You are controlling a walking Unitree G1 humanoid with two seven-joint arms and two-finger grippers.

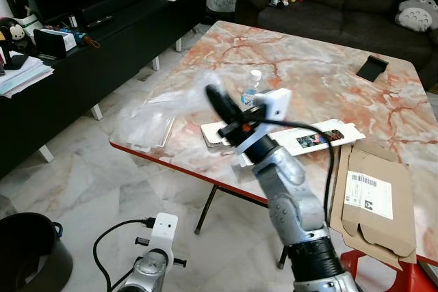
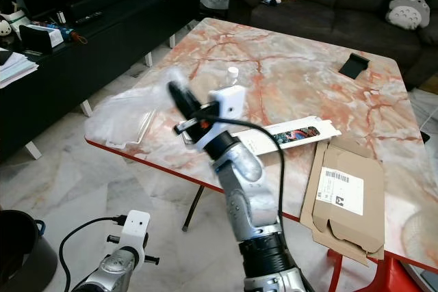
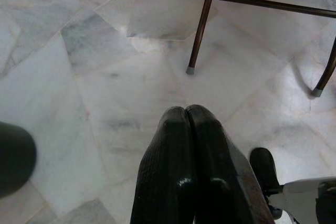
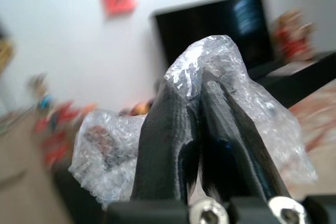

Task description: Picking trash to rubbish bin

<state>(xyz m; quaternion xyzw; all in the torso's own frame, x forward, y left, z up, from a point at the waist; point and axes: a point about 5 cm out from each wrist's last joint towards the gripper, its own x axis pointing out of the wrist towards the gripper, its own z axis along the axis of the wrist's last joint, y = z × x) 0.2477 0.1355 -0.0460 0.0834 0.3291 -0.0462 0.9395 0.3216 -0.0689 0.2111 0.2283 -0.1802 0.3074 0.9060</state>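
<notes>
The right gripper (image 1: 214,94) is raised above the near left part of the marble table (image 1: 308,80), its two black fingers pressed together on a sheet of clear bubble wrap (image 4: 220,72). In the right wrist view the wrap bunches over and around the fingertips (image 4: 173,108) and hangs down either side. From the head views it is a pale, blurred smear (image 1: 161,107) trailing from the fingers toward the table's left corner, its outline hard to trace against the marble.

Behind the gripper's wrist stands a small plastic bottle (image 1: 252,87), partly hidden by it. A long white printed box (image 1: 315,137) lies near the front edge, its left end covered by the arm. A flattened cardboard box (image 1: 373,200) overhangs the near right edge, and a dark phone (image 1: 372,68) rests by the far right edge.

The black bin (image 1: 27,251) sits on the floor at lower left, cut off by the frame. The left gripper (image 3: 191,129) hangs low over the floor tiles (image 3: 105,77) with its fingers closed against each other, holding nothing, near a table leg (image 3: 202,24).
</notes>
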